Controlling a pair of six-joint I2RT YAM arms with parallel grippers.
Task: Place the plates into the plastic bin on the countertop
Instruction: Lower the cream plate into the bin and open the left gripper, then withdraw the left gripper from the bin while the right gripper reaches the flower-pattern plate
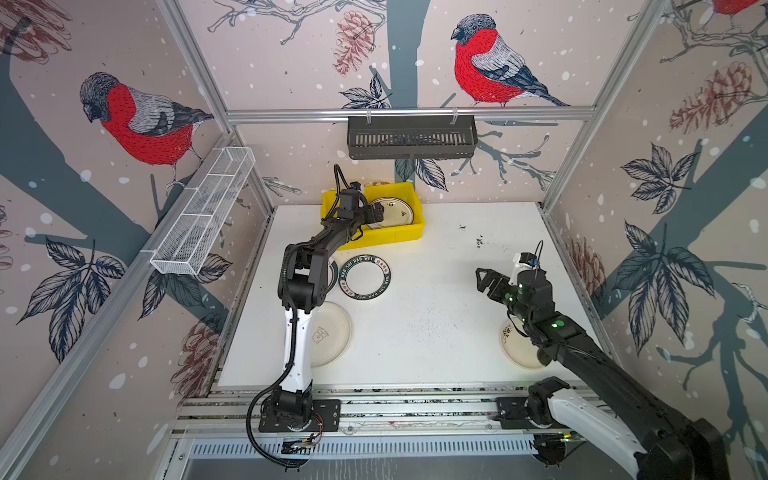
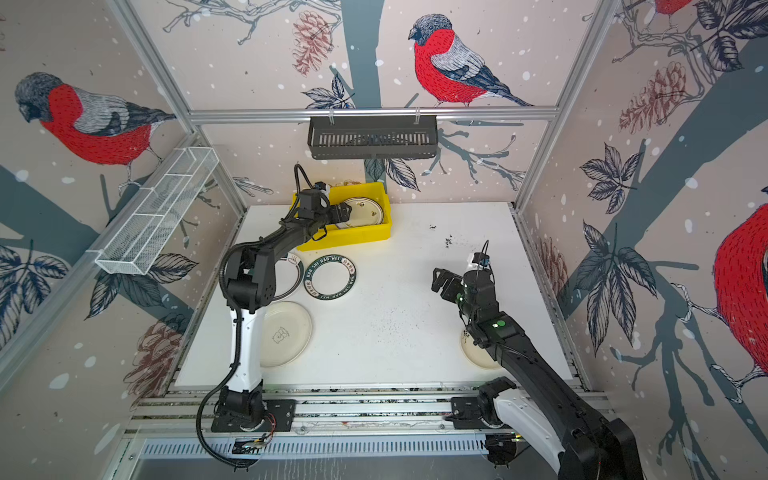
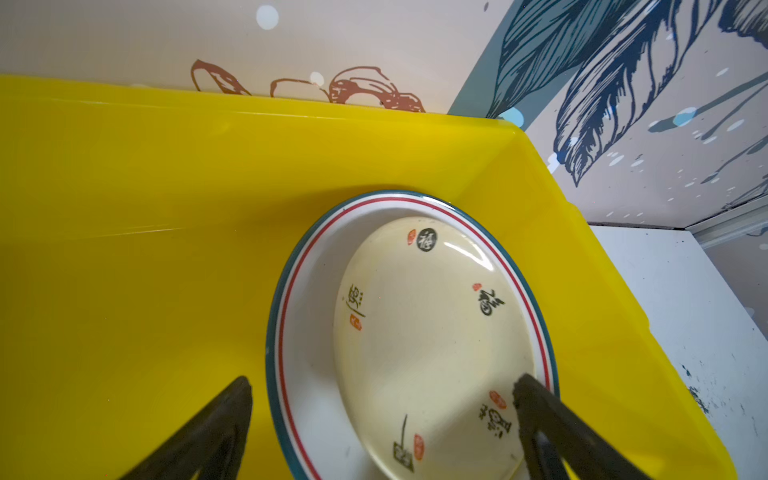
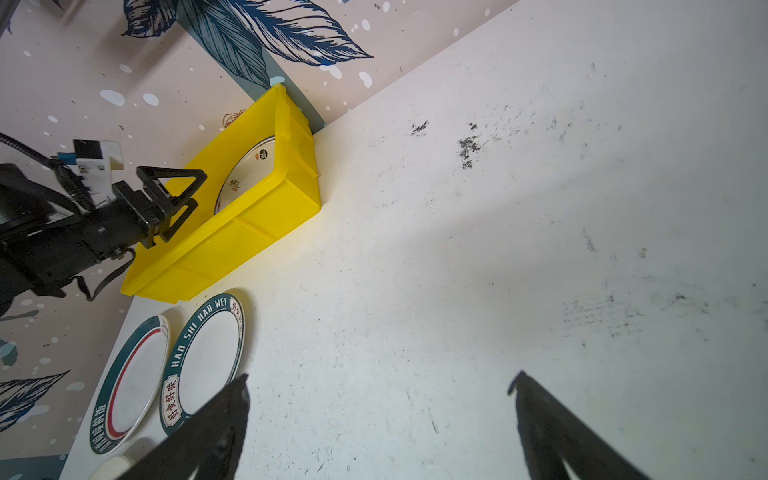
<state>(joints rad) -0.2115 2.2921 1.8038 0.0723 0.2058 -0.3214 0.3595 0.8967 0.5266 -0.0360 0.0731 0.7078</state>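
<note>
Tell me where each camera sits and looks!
Top view: high in front, looking down on the countertop; both arms show.
Top view: beside it, same look at the countertop; both arms.
Left wrist: on left arm, facing into the plastic bin; open left end effector.
Right wrist: on right arm, facing across countertop toward bin; open right end effector.
Shared: every view shows the bin's plates.

Walls all round are pinkish wallpaper (image 1: 291,62) with big red-breasted birds (image 1: 486,62), pine cones (image 1: 353,41), dark leaves (image 1: 660,174) and white flecks. Aluminium rails (image 1: 407,113) frame the booth. A dark slotted basket (image 1: 411,137) hangs off the back rail, up beyond the left claw (image 1: 376,214), and a white wire-mesh tray (image 1: 203,212) sits on the side wall, off to that claw's left. Light's even, soft shadows on the white speckled desk (image 1: 436,291).
</note>
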